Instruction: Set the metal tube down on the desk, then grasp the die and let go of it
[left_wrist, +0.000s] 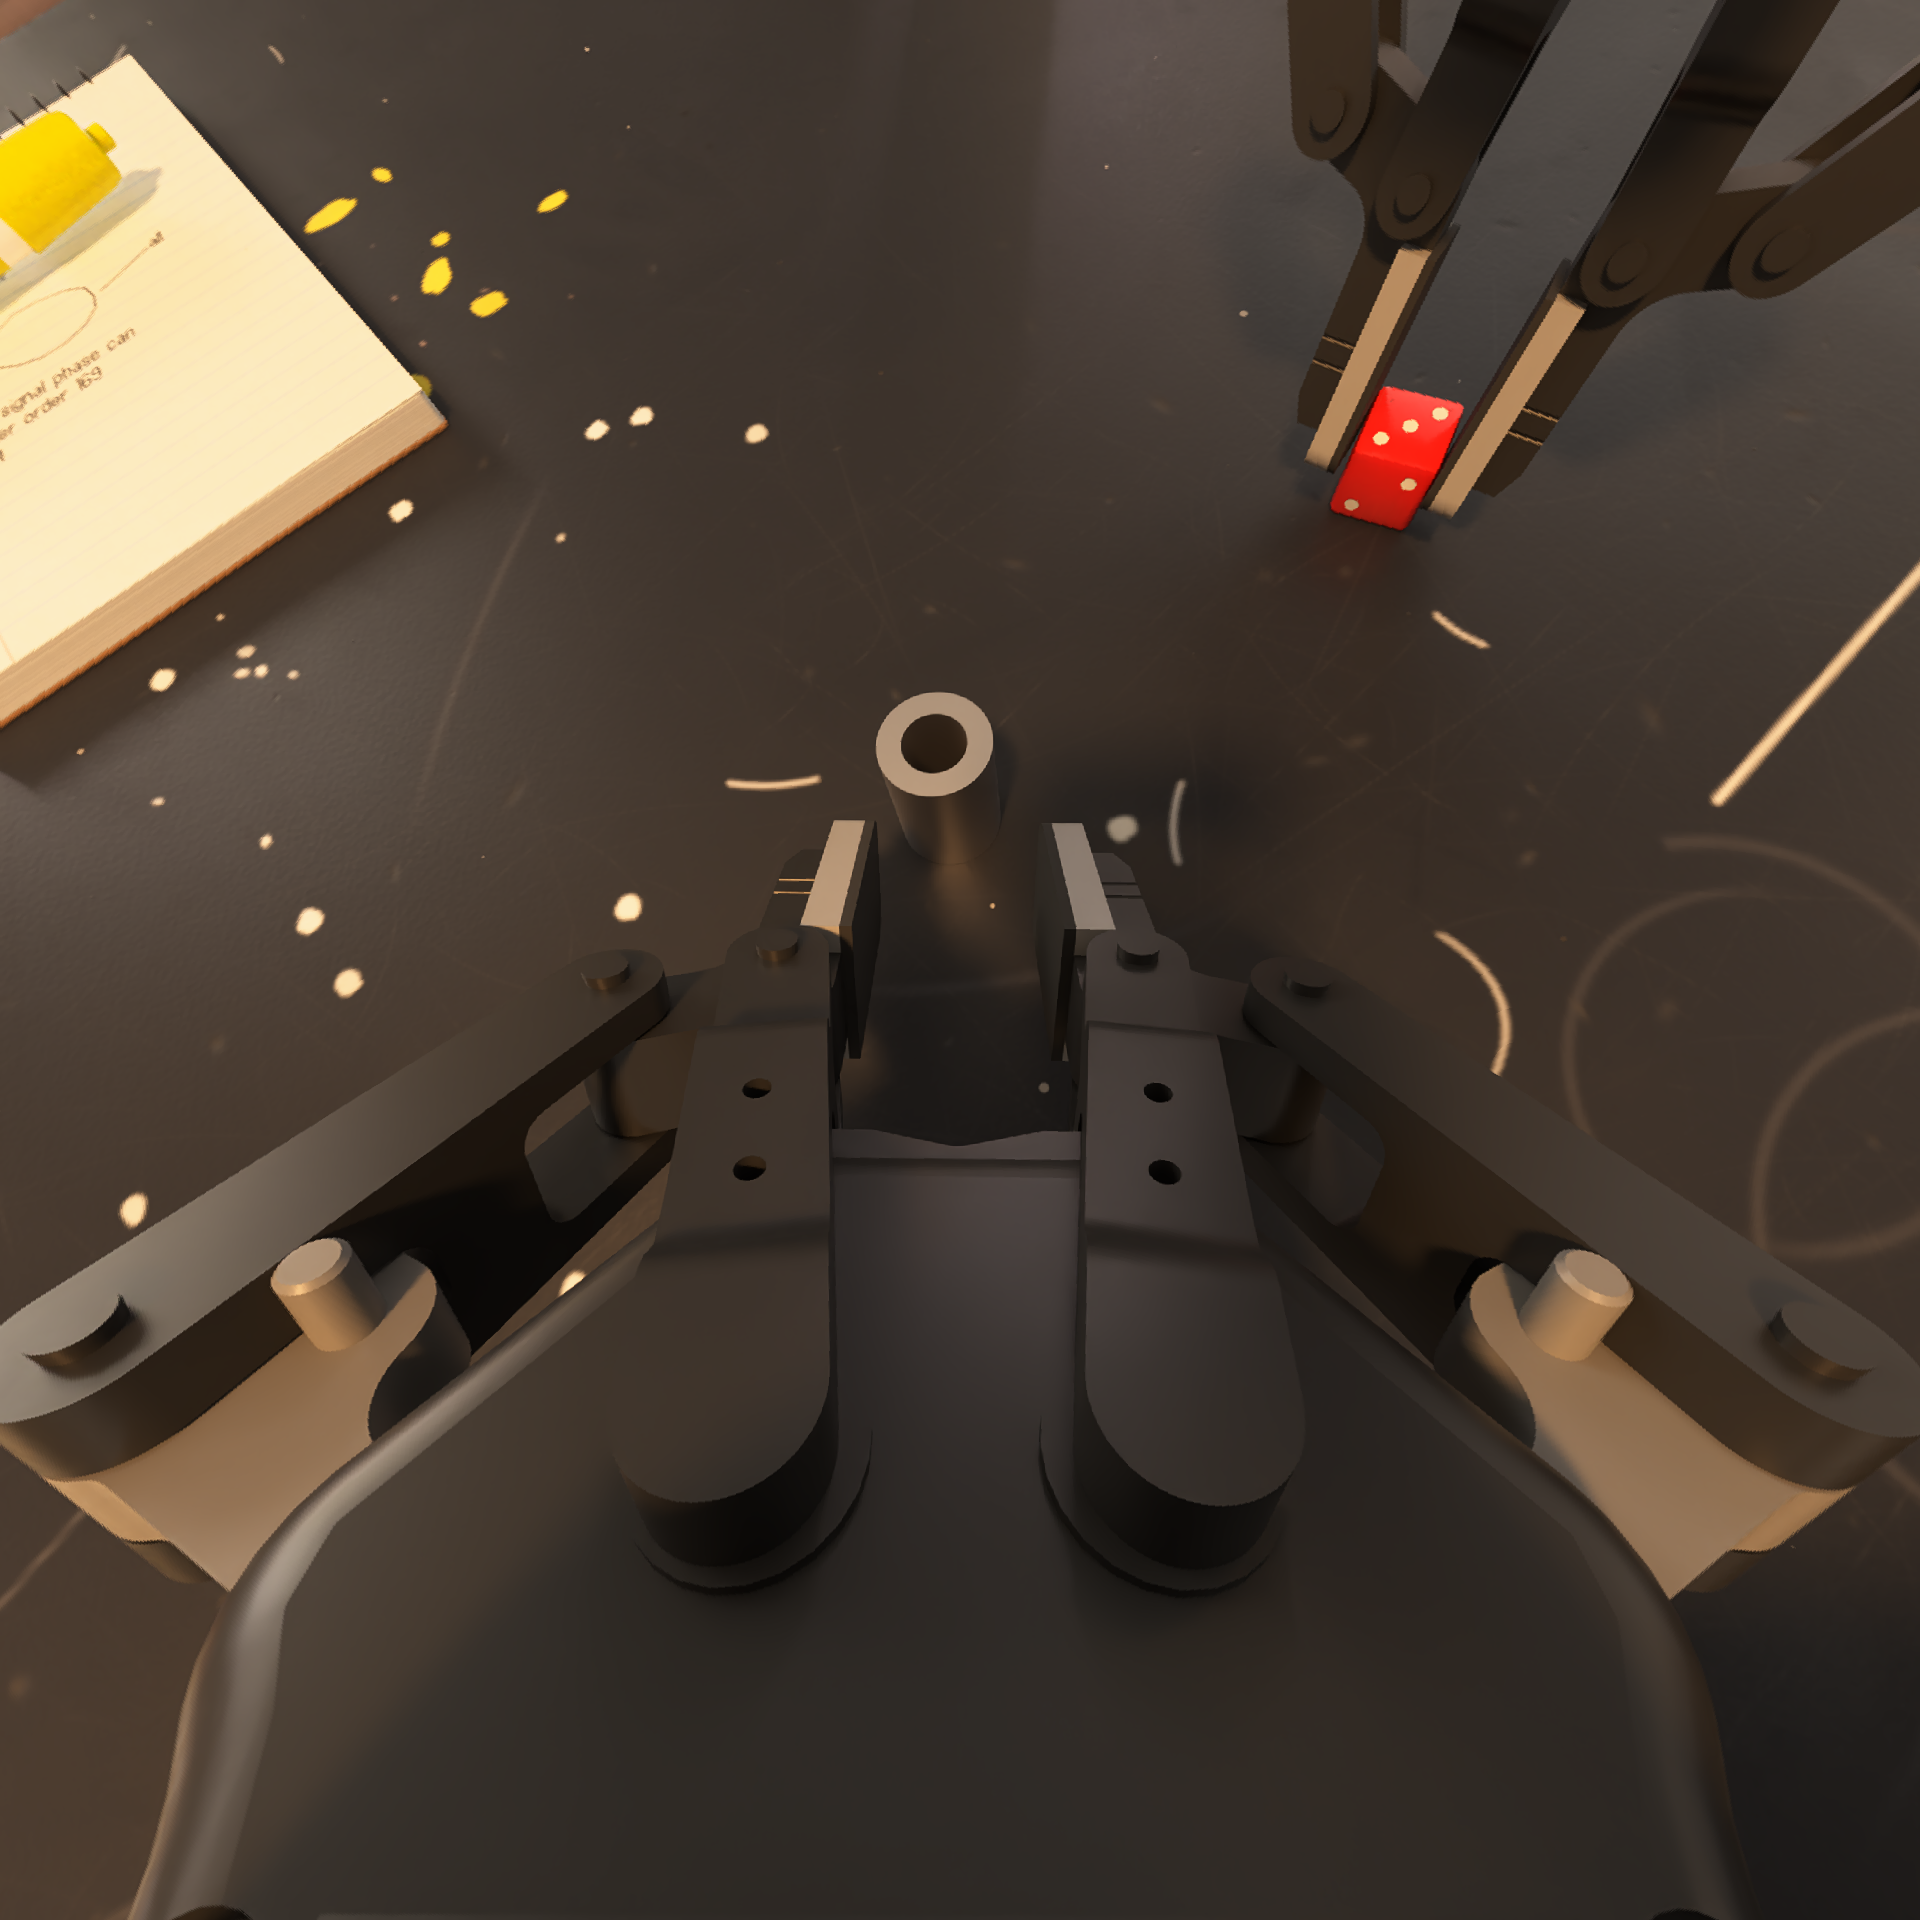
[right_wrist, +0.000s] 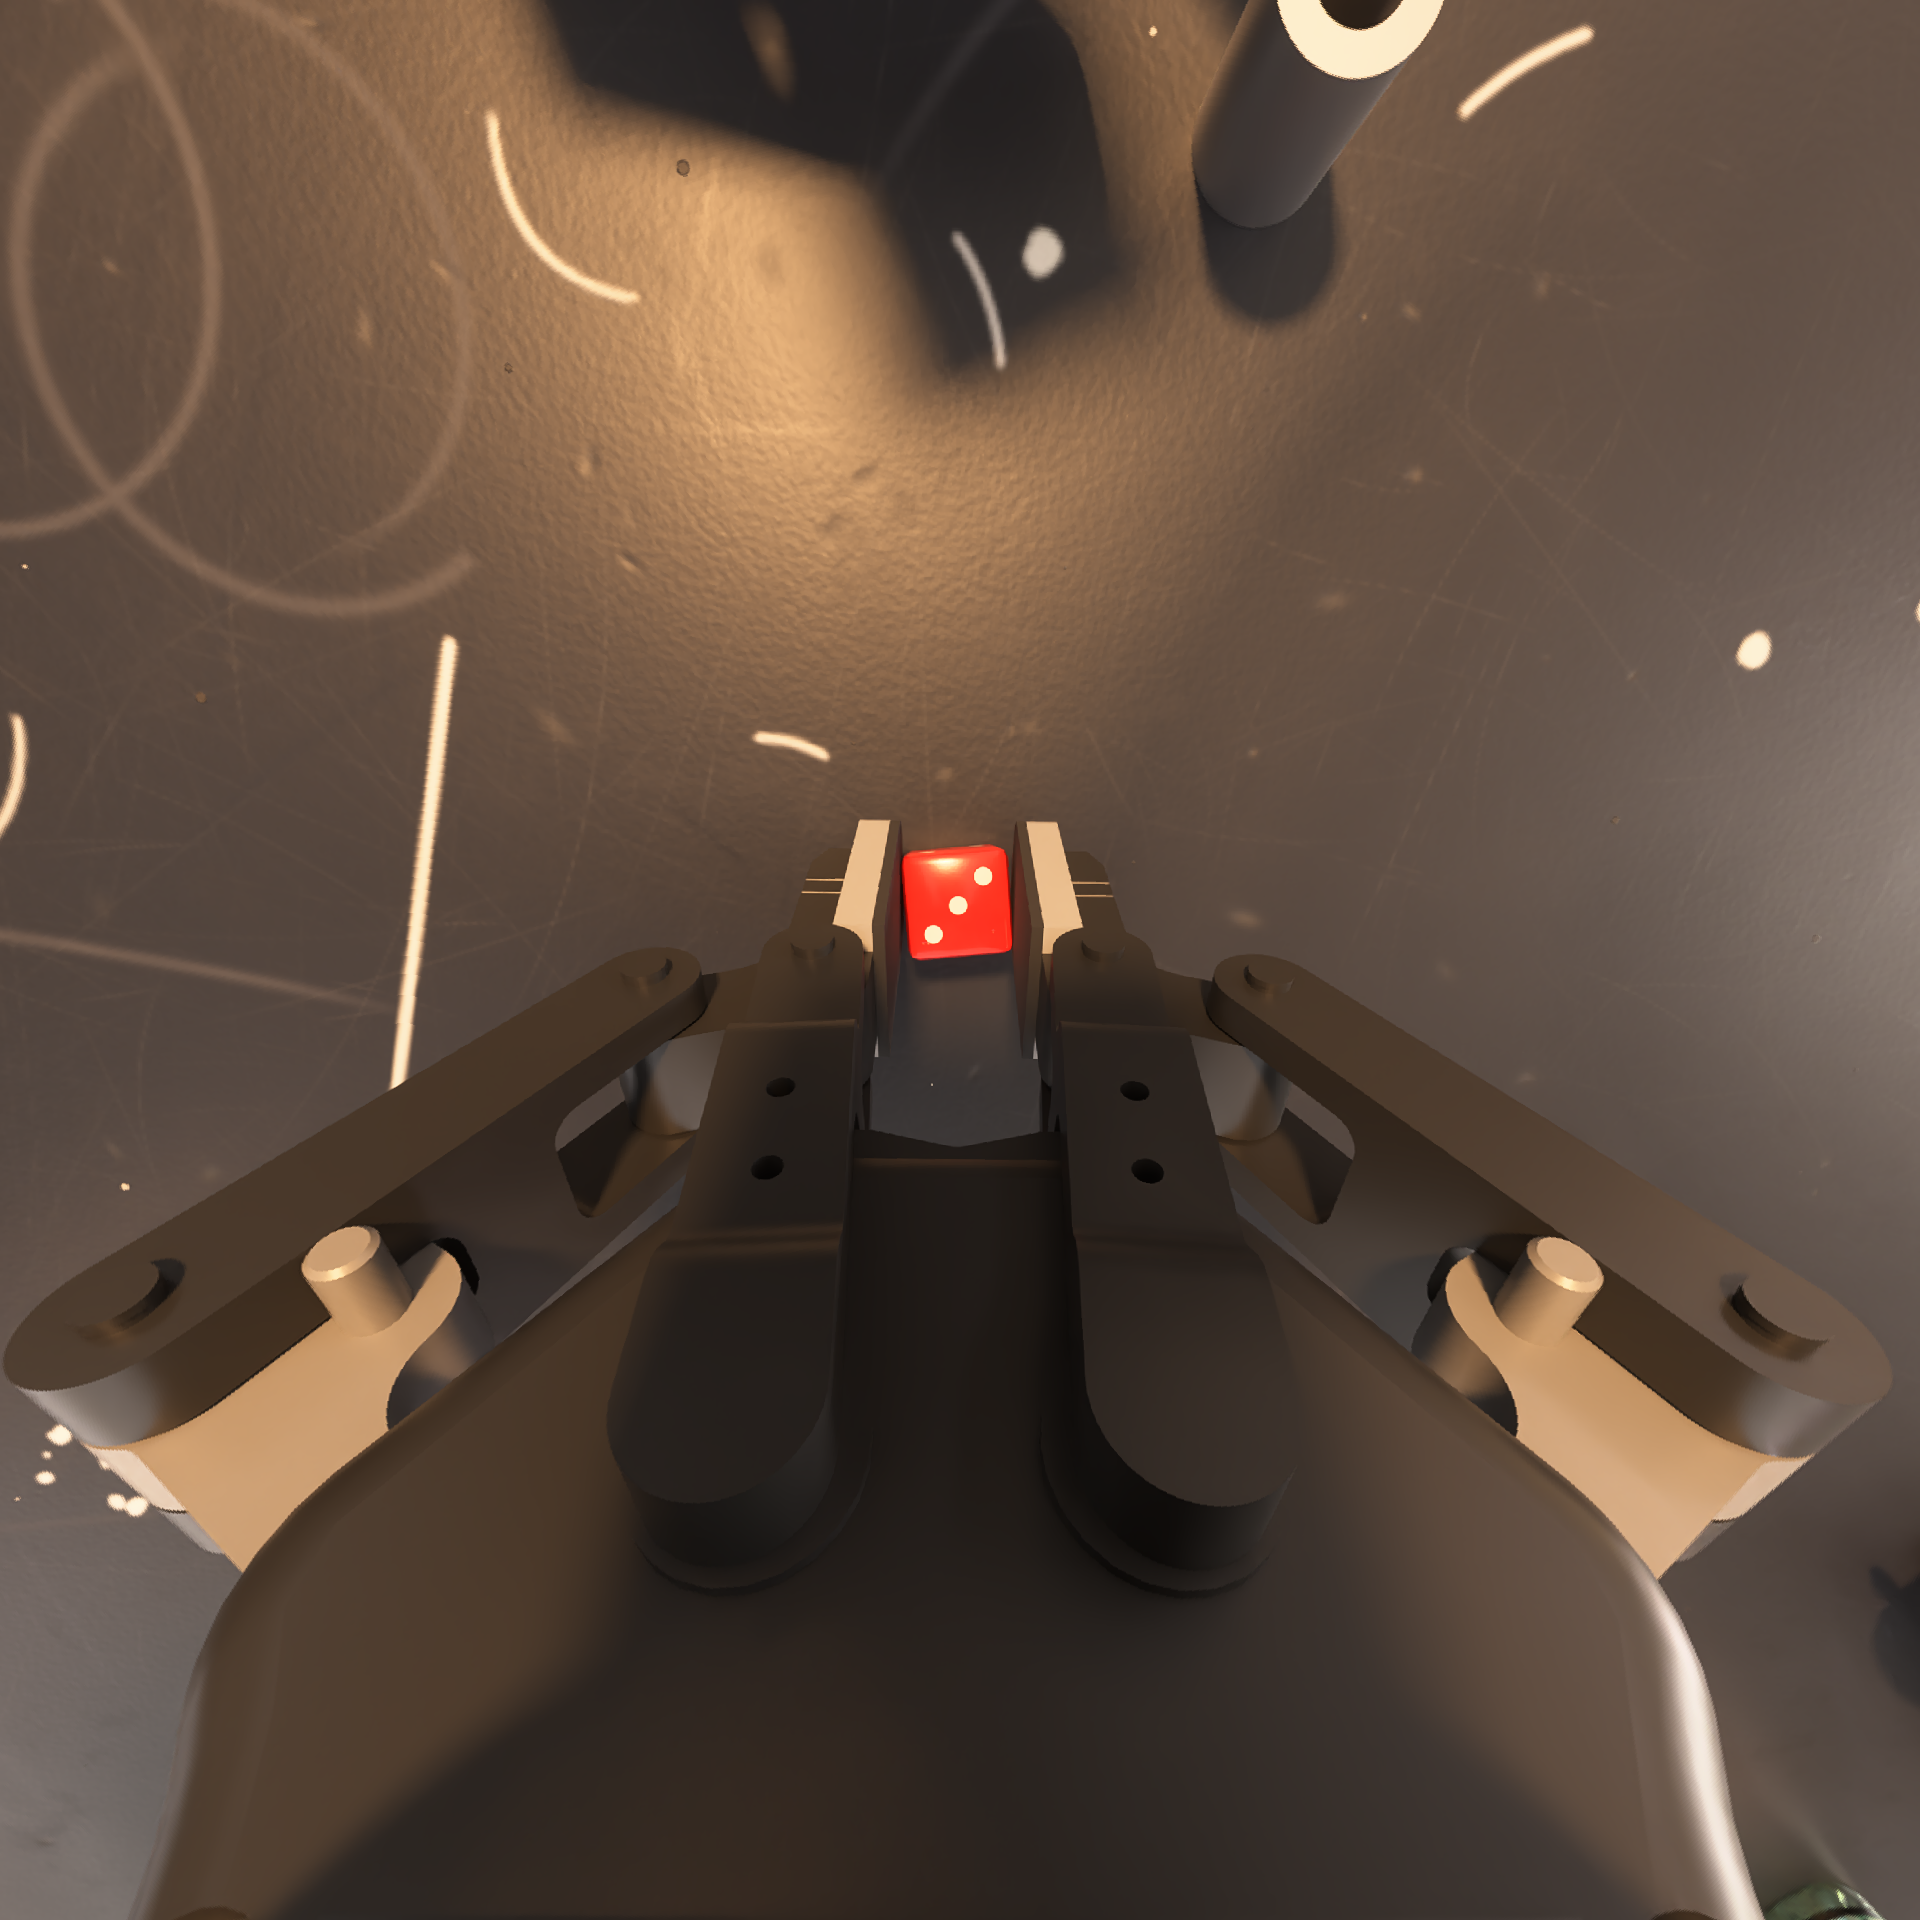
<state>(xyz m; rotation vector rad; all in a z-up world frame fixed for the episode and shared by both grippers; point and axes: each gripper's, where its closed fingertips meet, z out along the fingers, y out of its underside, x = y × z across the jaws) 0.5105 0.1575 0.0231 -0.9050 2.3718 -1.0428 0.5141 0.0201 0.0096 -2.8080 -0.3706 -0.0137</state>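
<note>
A: Start with the big thing. What carries it all?

B: The dark, scratched and paint-flecked counter (left_wrist: 1039, 312). At its far left corner lies a cream spiral-bound notepad (left_wrist: 187, 416) with a yellow cylinder (left_wrist: 52, 182) on it, well apart from the work.

A: And the left end effector (left_wrist: 961, 883)?

B: Its fingers stand apart with nothing between them. The grey metal tube (left_wrist: 938, 774) stands upright on the counter just beyond the tips, clear of both pads, so I judge the set-down done.

A: The right end effector (right_wrist: 956, 899)?

B: It brackets the small red die with white pips (right_wrist: 956, 901), which rests on the counter. The pads sit just beside its faces with a thin dark gap on each side, so I cannot tell whether they press it or have just let go.

A: What does each view add?

B: The left wrist view shows the notepad and the die's side faces low between the other fingers. The right wrist view shows the die's top face squarely and the tube's shadow on the counter.
</note>
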